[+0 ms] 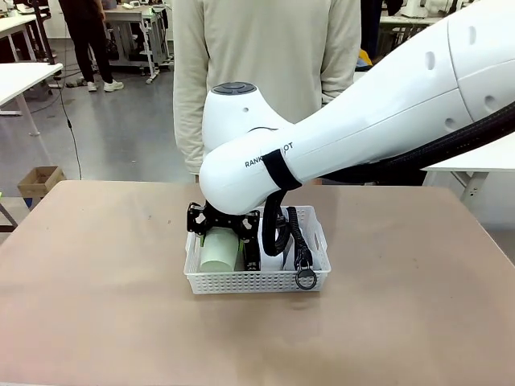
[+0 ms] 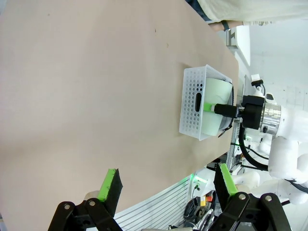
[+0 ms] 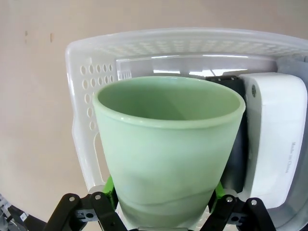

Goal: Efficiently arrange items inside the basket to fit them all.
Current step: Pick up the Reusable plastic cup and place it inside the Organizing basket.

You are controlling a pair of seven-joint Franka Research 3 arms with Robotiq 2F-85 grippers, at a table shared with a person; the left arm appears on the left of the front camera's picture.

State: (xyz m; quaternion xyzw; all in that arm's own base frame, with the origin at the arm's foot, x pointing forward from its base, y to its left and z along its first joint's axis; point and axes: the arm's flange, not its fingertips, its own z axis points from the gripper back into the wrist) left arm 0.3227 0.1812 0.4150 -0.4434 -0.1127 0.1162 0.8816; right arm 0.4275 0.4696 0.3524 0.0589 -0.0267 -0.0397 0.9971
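The white basket [image 1: 256, 280] sits mid-table. My right gripper [image 1: 229, 232] reaches down into its left part, shut on the pale green cup [image 1: 220, 252]. In the right wrist view the green pads [image 3: 109, 191] press both sides of the cup [image 3: 168, 144] near its base, its mouth facing the camera. Beside it lie a dark stapler [image 3: 226, 79] and the white box [image 3: 276, 144]. The pouch's black strap [image 1: 296, 233] and ring [image 1: 306, 279] hang over the basket's front right rim; the grey pouch body is hidden. My left gripper [image 2: 168, 178] hangs open, far from the basket [image 2: 192, 101].
A person in a beige top [image 1: 265, 72] stands at the far edge behind the basket. The right arm's white body [image 1: 362, 121] covers the basket's rear. Bare tabletop [image 1: 96, 265] stretches left and right of the basket.
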